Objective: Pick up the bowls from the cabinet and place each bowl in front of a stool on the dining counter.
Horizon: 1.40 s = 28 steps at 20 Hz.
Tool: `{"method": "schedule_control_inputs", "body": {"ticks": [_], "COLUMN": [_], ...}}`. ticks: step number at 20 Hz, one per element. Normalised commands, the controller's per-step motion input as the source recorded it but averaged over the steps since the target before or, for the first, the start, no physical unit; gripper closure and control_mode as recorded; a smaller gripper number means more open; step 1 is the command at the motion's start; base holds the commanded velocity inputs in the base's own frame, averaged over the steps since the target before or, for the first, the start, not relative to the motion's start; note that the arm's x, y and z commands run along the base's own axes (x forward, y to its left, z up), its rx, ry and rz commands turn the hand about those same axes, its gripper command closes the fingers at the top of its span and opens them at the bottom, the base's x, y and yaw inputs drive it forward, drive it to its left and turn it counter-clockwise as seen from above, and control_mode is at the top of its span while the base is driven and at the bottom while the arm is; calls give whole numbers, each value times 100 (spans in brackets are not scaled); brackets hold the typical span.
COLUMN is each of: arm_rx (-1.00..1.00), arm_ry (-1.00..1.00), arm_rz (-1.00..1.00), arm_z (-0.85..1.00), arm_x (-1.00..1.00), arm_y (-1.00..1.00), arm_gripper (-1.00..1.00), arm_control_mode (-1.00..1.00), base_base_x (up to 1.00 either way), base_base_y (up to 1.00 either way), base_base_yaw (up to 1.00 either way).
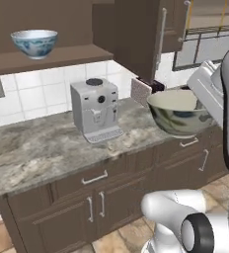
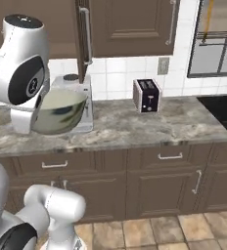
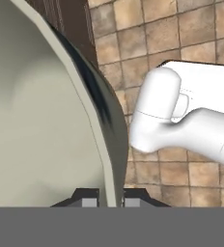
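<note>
Your jaws are clamped on the olive bowl's (image 1: 178, 112) rim; the blue-patterned bowl (image 1: 34, 43) waits on the shelf (image 1: 62, 55) beyond them, neither delivered.

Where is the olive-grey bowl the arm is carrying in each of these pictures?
Left base view: olive-grey bowl at right of centre, held above the counter's edge, right of the coffee machine.
Right base view: at left, in front of the coffee machine.
Hand view: its cream inside and rim cover the left half, the gripper shut on the rim.
Shared landmark: the coffee machine, in both base views.
</note>
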Motion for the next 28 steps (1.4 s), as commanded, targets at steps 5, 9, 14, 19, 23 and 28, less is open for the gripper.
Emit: {"method": "schedule_control_inputs", "body": {"ticks": [5, 9, 14, 19, 23, 28], "arm_rx": [0, 0, 0, 0, 0, 0], "arm_ry": [0, 0, 0, 0, 0, 0], "arm_rz": [0, 0, 0, 0, 0, 0], "arm_z": [0, 0, 0, 0, 0, 0], "arm_x": [0, 0, 0, 0, 0, 0], "arm_y": [0, 0, 0, 0, 0, 0], "arm_gripper": [100, 100, 100, 100, 100, 100], "arm_control_mode": [100, 100, 100, 100, 100, 100], "base_base_x": [-19, 0, 0, 0, 0, 0], "base_base_y": [0, 0, 0, 0, 2, 0], "base_base_yaw": [-98, -100, -100, -100, -100, -100]}}
